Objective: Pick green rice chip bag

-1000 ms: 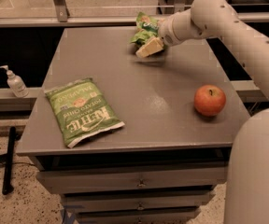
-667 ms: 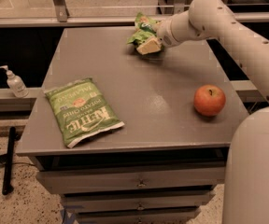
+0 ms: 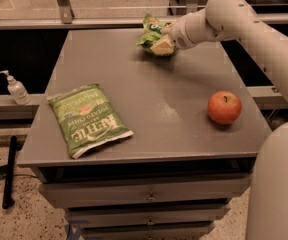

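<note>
Closest to you, at the bottom right, is the robot's white body (image 3: 279, 184); the picture's edge cuts it off, so you see only part of it. Under the table (image 3: 174, 114) are grey drawers (image 3: 149, 196); the lowest one is cut off too. On the floor to the left lies a black bar (image 3: 9, 171); you cannot tell what it is.

On the near left of the table lies the Kettle bag (image 3: 89, 118); it is big, flat and green; its words are upside down to you; its near corner comes close to the front edge. On the right sits a red apple (image 3: 224, 107), alone and well apart from both bags. Off the table, on a ledge to the left, stands a small pump bottle (image 3: 15, 88).

The white arm (image 3: 264, 34) comes in from the right and runs out of view there. At its end is the gripper (image 3: 168, 38), over the table's far edge, right against the rice chip bag (image 3: 153, 34); the gripper has just closed. The rice chip bag is small, crumpled and light green, with a tan chip picture; a dark shadow lies under it; you cannot tell if it sits on the table or hangs just above.
</note>
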Tool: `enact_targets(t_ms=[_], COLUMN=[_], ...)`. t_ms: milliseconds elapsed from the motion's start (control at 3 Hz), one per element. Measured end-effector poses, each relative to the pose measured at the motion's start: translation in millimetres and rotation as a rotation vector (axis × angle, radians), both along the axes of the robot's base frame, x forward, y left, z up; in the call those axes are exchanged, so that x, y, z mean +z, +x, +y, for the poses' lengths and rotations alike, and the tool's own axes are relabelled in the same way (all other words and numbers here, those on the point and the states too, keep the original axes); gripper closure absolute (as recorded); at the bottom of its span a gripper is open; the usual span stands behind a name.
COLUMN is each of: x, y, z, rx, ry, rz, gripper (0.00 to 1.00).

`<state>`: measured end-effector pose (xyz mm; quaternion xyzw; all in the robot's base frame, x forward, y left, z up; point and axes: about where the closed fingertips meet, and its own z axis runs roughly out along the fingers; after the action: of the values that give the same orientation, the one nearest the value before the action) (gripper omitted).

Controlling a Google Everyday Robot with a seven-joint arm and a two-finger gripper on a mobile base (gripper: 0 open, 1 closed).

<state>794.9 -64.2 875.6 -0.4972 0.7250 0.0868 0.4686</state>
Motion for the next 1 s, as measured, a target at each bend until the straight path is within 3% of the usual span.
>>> enact_targets(t_ms=[333,1000], x=[13,64], y=[-10,-40], z=[-3,-20], rx=[0.02,0.103], ry=[0.0,0.103], rz=[-0.015,-0.068], gripper=[1.0,1.0])
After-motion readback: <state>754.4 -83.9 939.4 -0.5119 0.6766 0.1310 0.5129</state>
